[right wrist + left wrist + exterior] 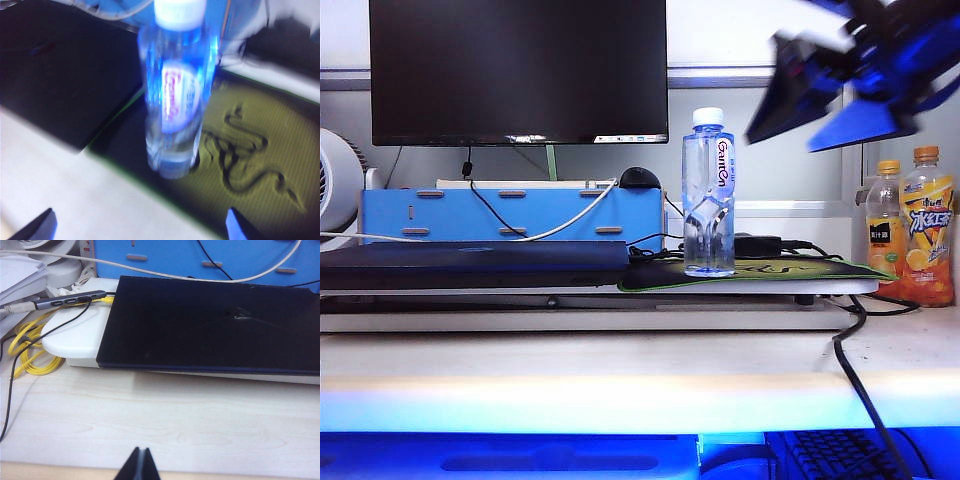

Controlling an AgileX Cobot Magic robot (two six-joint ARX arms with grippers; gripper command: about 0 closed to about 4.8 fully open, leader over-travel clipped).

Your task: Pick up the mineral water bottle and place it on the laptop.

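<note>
The mineral water bottle (708, 195) stands upright on the green-edged mouse mat (820, 270), clear with a white cap and a red-lettered label. To its left lies the closed dark laptop (470, 262), flat on a white stand. My right gripper (820, 95) hangs blurred high at the upper right, above and right of the bottle, jaws wide apart. In the right wrist view the bottle (175, 100) stands ahead of the open right gripper (140, 227), with nothing between its fingers. My left gripper (139, 460) is shut over the bare wooden desk in front of the laptop (210, 325).
A big black monitor (518, 70) and a blue box (510, 215) stand behind the laptop. Two orange-capped juice bottles (910, 225) stand at the far right. Cables (860, 370) trail over the desk's front. A yellow cable coil (30, 347) and a USB hub (70, 300) lie beside the laptop.
</note>
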